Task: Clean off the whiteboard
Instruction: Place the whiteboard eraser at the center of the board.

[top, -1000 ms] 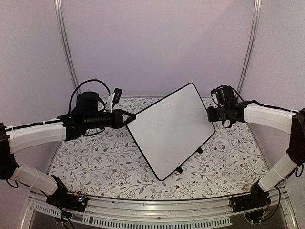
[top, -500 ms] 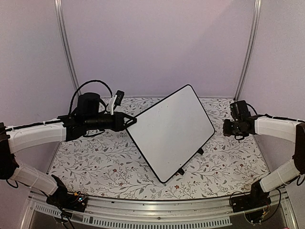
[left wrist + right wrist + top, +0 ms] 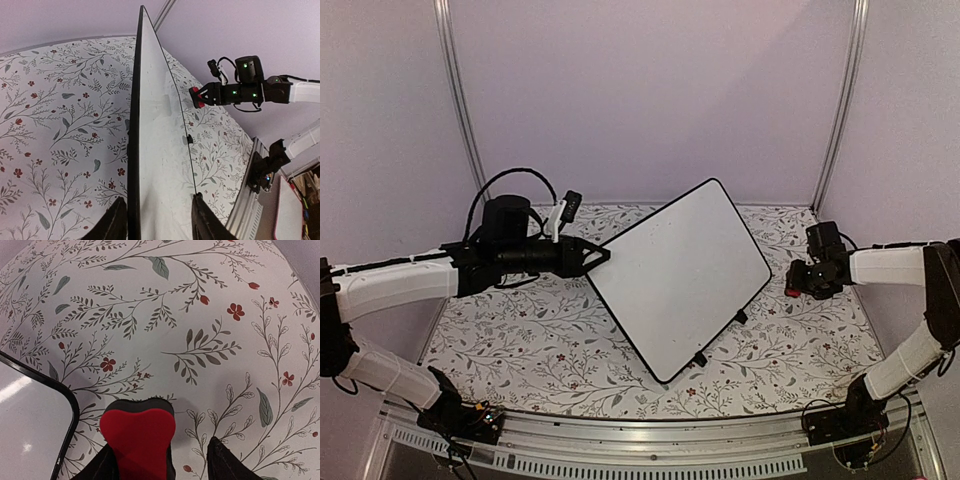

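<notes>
Floral table (image 3: 520,330): only wrist views reveal left fingers (image 3: 112,222) loosely straddling the whiteboard (image 3: 160,150), right fingers (image 3: 220,460) slack around a red eraser (image 3: 137,440).

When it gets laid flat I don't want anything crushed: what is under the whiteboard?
Below the tilted whiteboard, floral cloth and its two black feet show at the near edge. The cloth beneath its middle is covered, so anything lying there cannot be seen.
</notes>
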Robot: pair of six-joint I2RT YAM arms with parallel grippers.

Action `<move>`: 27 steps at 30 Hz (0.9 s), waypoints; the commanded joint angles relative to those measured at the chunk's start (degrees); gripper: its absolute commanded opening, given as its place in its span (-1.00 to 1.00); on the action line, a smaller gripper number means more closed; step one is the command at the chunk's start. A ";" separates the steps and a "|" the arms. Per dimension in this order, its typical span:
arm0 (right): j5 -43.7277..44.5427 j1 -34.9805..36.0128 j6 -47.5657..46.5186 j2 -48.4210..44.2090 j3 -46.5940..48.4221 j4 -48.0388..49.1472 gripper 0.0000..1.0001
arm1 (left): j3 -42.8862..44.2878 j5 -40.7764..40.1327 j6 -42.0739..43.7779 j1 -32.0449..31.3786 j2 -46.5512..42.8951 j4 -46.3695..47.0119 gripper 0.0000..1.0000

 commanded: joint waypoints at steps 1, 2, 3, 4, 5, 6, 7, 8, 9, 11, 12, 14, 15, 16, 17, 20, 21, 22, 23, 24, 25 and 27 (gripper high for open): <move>-0.13 -0.64 1.01 1.98 -0.64 2.16 0.18 | -1.00 -0.36 0.16 0.26 -2.15 0.74 -0.09; -0.13 -0.69 1.08 2.56 -0.72 2.46 0.19 | -1.08 -0.33 0.07 0.34 -2.21 0.88 -0.08; -0.45 -0.68 1.18 3.06 -0.68 3.01 0.20 | -1.08 -0.27 -0.04 0.42 -2.18 0.96 -0.07; -0.82 -0.69 1.19 3.86 -0.48 3.53 0.20 | -1.18 -0.22 -0.07 0.55 -2.17 1.05 -0.07; -1.00 -0.64 1.26 4.62 -0.05 3.81 0.21 | -1.23 -0.13 -0.11 0.59 -2.10 1.13 -0.06; -1.00 -0.65 1.52 5.23 0.49 3.94 0.22 | -1.23 0.04 -0.18 0.60 -2.00 1.20 -0.06; -1.03 -0.69 1.65 6.13 1.09 4.09 0.22 | -1.23 0.06 -0.23 0.58 -1.99 1.24 -0.06; -0.93 -0.67 1.78 6.70 1.76 4.19 0.23 | -1.23 0.11 -0.22 0.60 -1.91 1.25 -0.05; -0.27 -0.68 2.05 7.58 2.53 4.21 0.23 | -1.19 0.17 -0.24 0.58 -1.90 1.25 -0.05; -0.44 -0.73 2.52 9.94 4.27 4.28 0.24 | -1.23 0.18 -0.20 0.58 -1.95 1.25 -0.05; -1.27 -0.74 2.71 11.32 5.17 4.44 0.24 | -1.23 0.17 -0.19 0.58 -1.98 1.25 -0.05; -2.72 -0.73 3.37 13.79 6.98 4.76 0.25 | -1.31 0.15 -0.25 0.57 -1.99 1.25 -0.04; -3.22 -0.73 3.72 14.60 7.79 4.76 0.25 | -1.32 0.17 -0.20 0.57 -1.99 1.25 -0.04; -3.67 -0.75 4.50 15.50 8.52 4.91 0.25 | -1.29 0.27 -0.20 0.54 -1.94 1.25 -0.04; -4.35 -0.75 4.94 16.32 9.17 5.30 0.25 | -1.27 0.30 -0.25 0.58 -1.91 1.25 -0.04; -5.30 -0.79 6.92 17.14 10.67 5.84 0.26 | -1.29 0.37 -0.25 0.60 -1.82 1.25 -0.04; -5.48 -0.92 7.61 17.08 10.84 6.02 0.26 | -1.26 0.33 -0.19 0.59 -1.81 1.25 -0.05; -5.90 -1.04 8.07 16.97 10.94 6.34 0.26 | -1.24 0.52 -0.23 0.53 -1.81 1.25 -0.05; -6.63 -1.33 8.78 16.82 10.95 6.69 0.26 | -1.23 0.58 -0.25 0.59 -1.87 1.25 -0.05; -7.35 -1.57 9.33 16.53 10.96 7.04 0.26 | -1.23 0.59 -0.23 0.60 -1.90 1.25 -0.05; -7.97 -1.78 9.69 16.40 10.96 7.25 0.27 | -1.15 0.61 -0.21 0.60 -1.97 1.25 -0.05; -8.92 -2.11 10.59 16.16 10.68 7.67 0.27 | -1.22 0.64 -0.22 0.59 -2.11 1.25 -0.05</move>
